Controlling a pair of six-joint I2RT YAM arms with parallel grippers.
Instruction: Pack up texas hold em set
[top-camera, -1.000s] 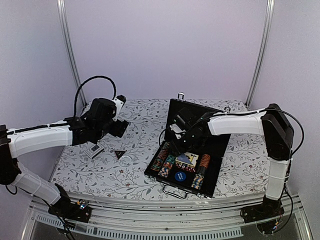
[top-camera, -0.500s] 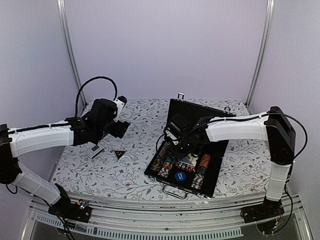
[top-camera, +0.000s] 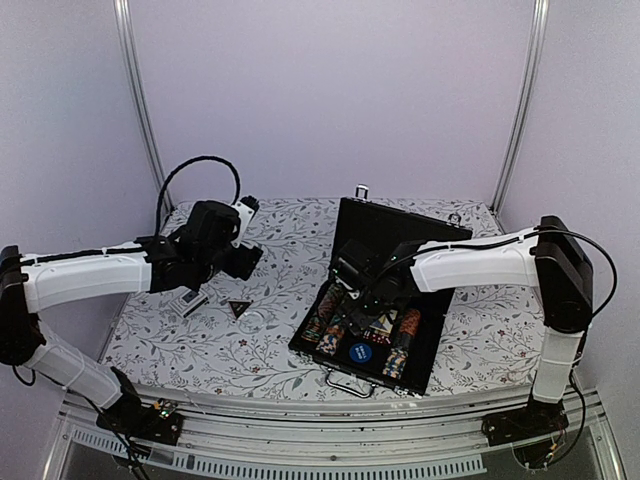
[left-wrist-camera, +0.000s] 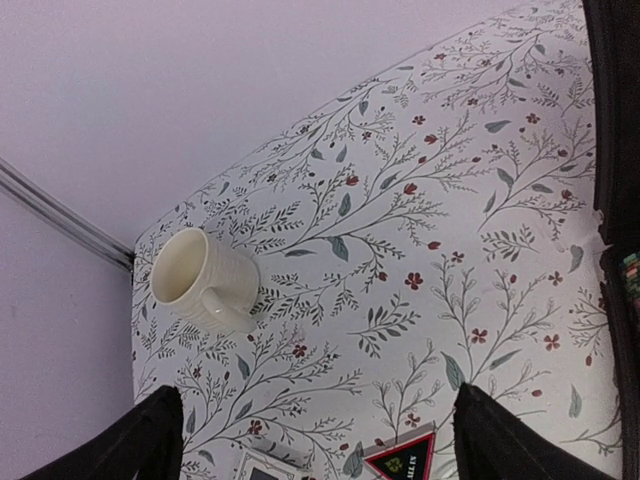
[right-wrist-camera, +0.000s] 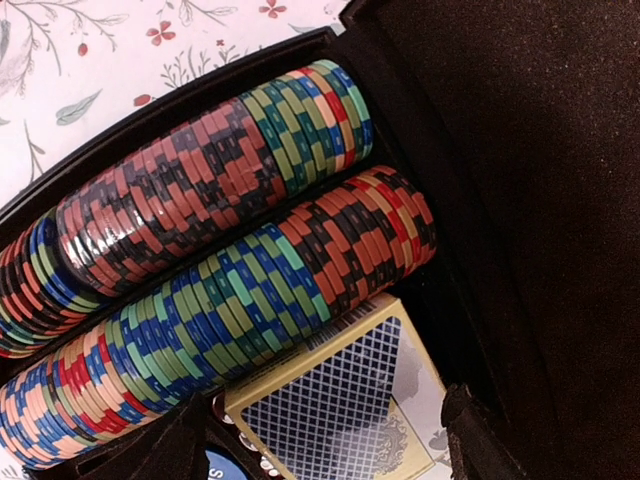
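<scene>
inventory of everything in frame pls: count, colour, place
tablecloth: 1, white floral, under everything
briefcase: 1, black, open, right of centre
chip rows: at least 3, multicoloured, in briefcase
card deck: 1, blue back, beside chip rows
disc: 1, blue, in briefcase
triangle: 1, black, left of briefcase
small box: 1, pale, left of triangle
mug: 1, cream, back-left corner
left gripper: 1, black, open, above tablecloth
right gripper: 1, black, open, over card deck

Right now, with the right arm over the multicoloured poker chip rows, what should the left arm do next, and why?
Probably lower the left gripper onto the small black triangle. The triangle lies on the floral tablecloth, outside the open black flat briefcase and almost under the open jaws, which hold nothing.
</scene>
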